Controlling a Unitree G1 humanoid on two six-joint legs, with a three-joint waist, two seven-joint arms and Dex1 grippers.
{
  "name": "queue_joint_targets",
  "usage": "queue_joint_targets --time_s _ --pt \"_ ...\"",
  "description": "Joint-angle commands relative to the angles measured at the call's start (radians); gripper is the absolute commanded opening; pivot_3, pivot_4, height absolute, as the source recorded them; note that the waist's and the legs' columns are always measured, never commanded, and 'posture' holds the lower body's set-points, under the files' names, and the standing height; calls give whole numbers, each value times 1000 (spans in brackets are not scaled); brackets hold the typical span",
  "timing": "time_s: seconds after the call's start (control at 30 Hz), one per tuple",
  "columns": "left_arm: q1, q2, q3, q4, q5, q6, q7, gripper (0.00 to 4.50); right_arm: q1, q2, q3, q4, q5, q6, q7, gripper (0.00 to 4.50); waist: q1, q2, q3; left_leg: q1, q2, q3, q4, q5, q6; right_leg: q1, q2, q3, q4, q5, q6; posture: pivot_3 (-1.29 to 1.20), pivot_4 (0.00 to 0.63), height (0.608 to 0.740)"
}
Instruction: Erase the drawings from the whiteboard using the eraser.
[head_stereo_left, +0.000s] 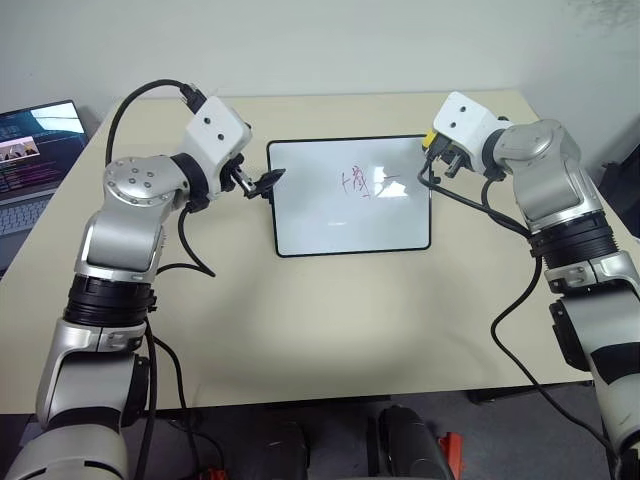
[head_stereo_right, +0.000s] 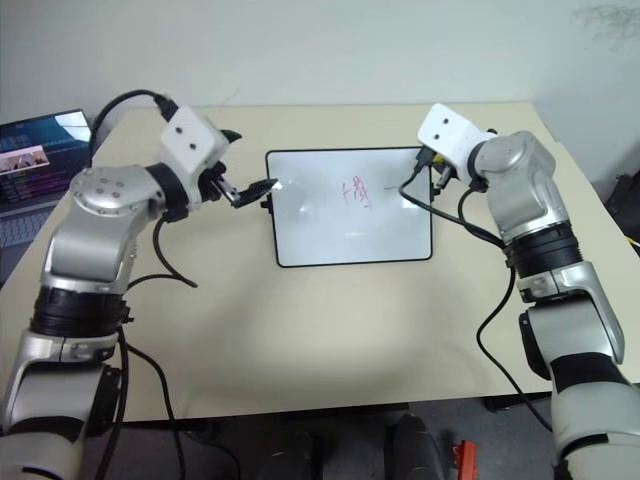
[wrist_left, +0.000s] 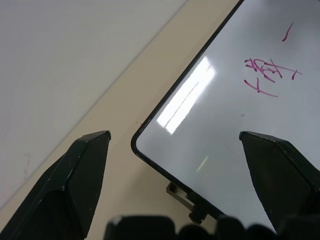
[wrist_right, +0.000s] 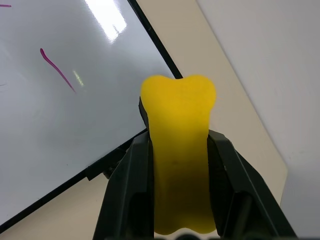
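Right wrist view: our right gripper (wrist_right: 177, 150) pinches the small yellow block eraser (wrist_right: 179, 150) at the glossy black-framed whiteboard's (head_stereo_left: 330, 225) 3 o'clock edge; left gripper (wrist_left: 175, 165) fingers spread at 9 o'clock, red scribbled drawings (head_stereo_left: 368, 183) untouched.

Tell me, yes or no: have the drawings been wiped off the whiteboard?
No. Red drawings remain on the whiteboard, and the eraser sits clamped in the right gripper.

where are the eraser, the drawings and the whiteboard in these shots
eraser (wrist_right: 177, 150), right wrist view, middle of its yellow face between the fingers
drawings (head_stereo_left: 362, 183), left eye view, the red scribble cluster
whiteboard (head_stereo_left: 330, 225), left eye view, bare white surface below the marks
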Motion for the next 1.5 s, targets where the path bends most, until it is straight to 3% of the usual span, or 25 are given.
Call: queue_joint_targets --time_s 0.03,0.5,0.73,0.9,1.03,1.33,1.5 --pt "-32 1 28 -20 -7 -24 -6 4500 -12 -6 -16 -54 8 0 0 1021 0 0 0 0 0 0 0 0 0 0 0 0 0 0 0 0 150 740" --pt "-27 -5 26 -30 -18 -23 -39 4500 5 0 -8 -105 25 2 16 1021 0 0 0 0 0 0 1 0 0 0 0 0 1 0 0 0 150 740" --pt "32 39 25 -28 -21 -26 -93 4500 -27 159 85 -205 29 -6 68 1021 -27 0 0 1 0 0 1 0 0 0 0 0 3 0 0 0 150 740" --pt "42 33 26 -36 -20 -23 -99 4500 -112 289 138 -24 -9 -29 -15 1021 -24 0 0 1 -1 -1 3 0 0 0 0 0 6 0 0 0 150 740" --pt "72 40 29 -75 -33 1 -117 4500 -213 379 110 218 6 -28 -111 1020 -22 0 0 4 -1 -1 3 0 1 0 0 1 10 0 0 0 150 740" --pt "90 42 34 -111 -33 25 -122 4500 -246 422 164 473 -34 -31 -146 1018 -24 0 0 5 -1 -1 3 0 1 0 0 1 12 0 0 0 150 740" --pt "89 38 32 -115 -35 29 -124 4500 -227 428 179 503 -49 -6 -123 1018 -25 -1 -1 8 -1 -1 3 0 1 1 0 2 15 0 0 0 150 740"
